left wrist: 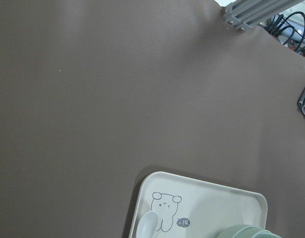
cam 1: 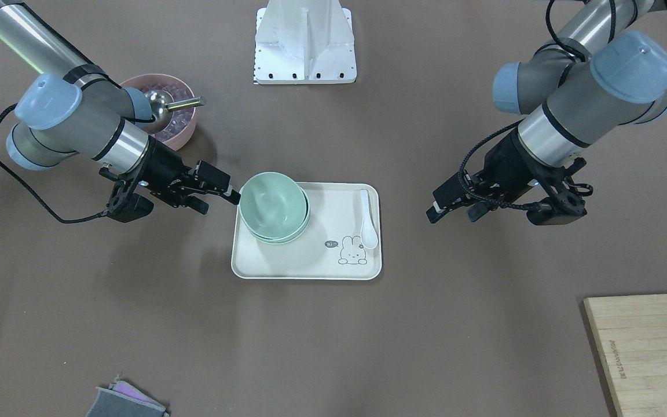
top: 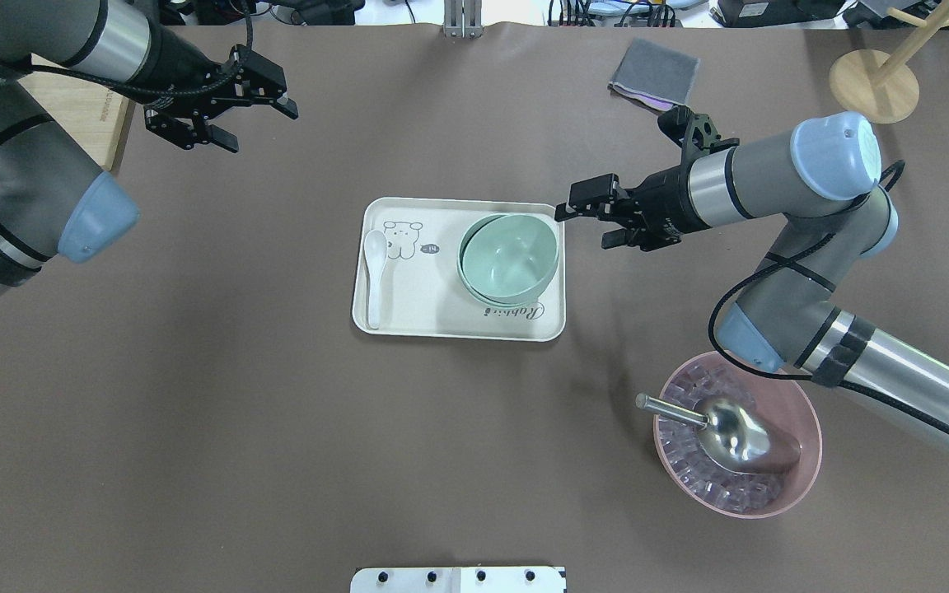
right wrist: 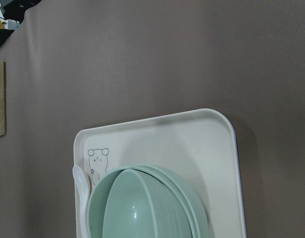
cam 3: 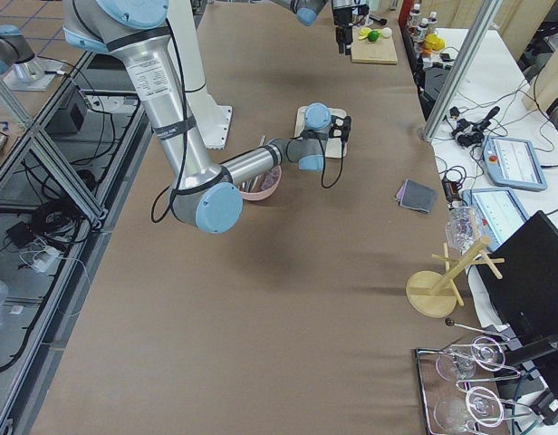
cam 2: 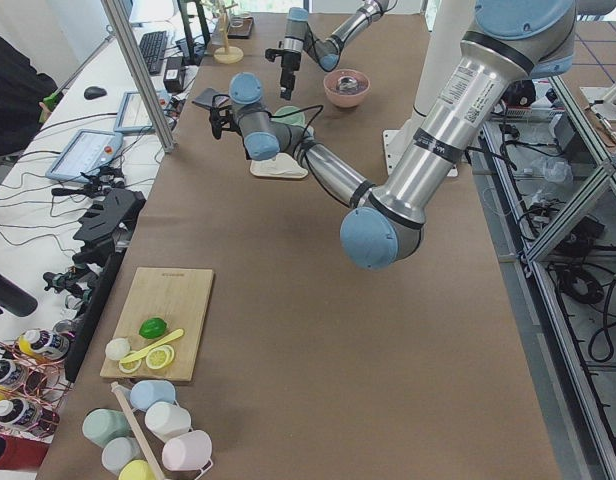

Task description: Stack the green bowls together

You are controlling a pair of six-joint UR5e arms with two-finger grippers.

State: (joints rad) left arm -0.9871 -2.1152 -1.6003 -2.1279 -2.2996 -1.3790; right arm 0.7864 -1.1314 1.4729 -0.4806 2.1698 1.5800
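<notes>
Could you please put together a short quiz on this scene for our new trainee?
1. True or false: the green bowls sit nested together on the tray.
2. Which arm's gripper is right beside the bowls? A) the left B) the right
3. Fill in: the metal scoop lies in the ____ bowl.
Key: 1 true. 2 B: the right gripper is beside the stack, while the left gripper hangs far off. 3 pink: the pink bowl.
</notes>
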